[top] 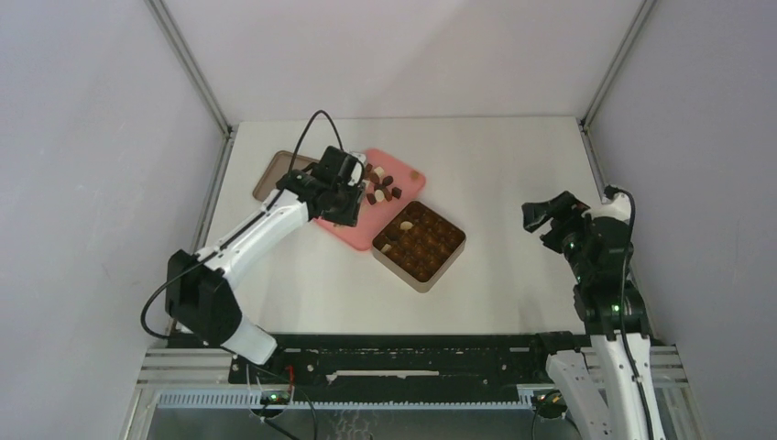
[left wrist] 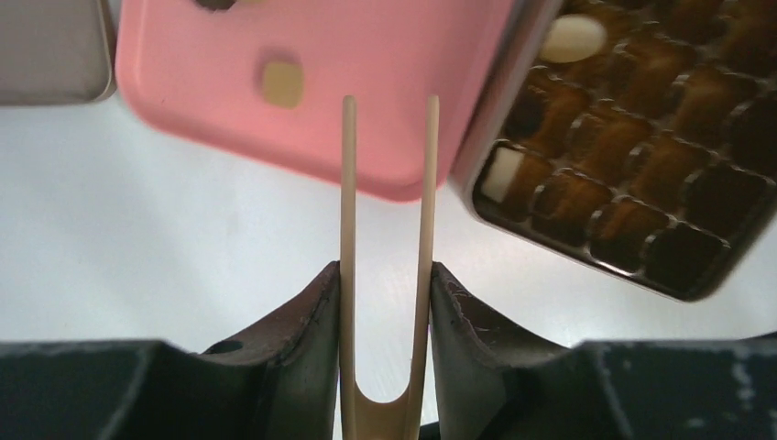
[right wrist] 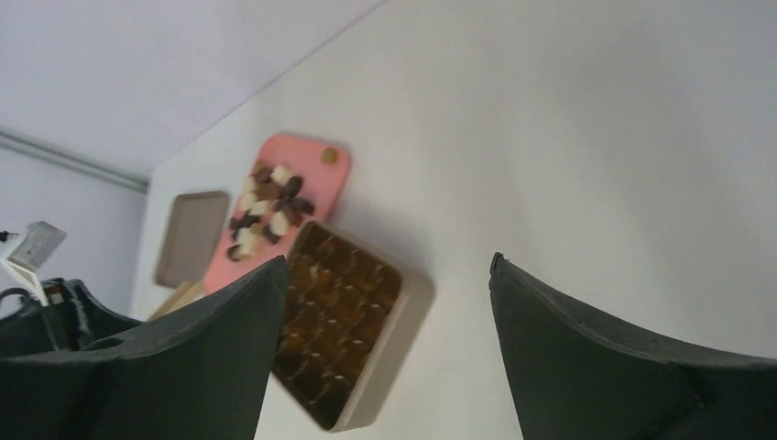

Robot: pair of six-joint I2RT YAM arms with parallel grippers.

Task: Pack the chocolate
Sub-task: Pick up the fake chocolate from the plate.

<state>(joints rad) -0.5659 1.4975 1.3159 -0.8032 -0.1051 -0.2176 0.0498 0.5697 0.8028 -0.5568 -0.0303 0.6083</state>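
Pinching wooden tongs (left wrist: pixel 348 183) in my left gripper (left wrist: pixel 385 271), right gripper (right wrist: pixel 389 264) spread, I judge the chocolate (top: pixel 381 188) light, slippery, brittle: nip each midway.

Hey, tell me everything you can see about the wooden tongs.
The tongs are two thin, pale wooden arms joined by a U-bend at the back. The left gripper pinches them from both sides, arms slightly apart, nothing between the tips. They point over the pink tray's near edge, beside the tin; tray contact is unclear.
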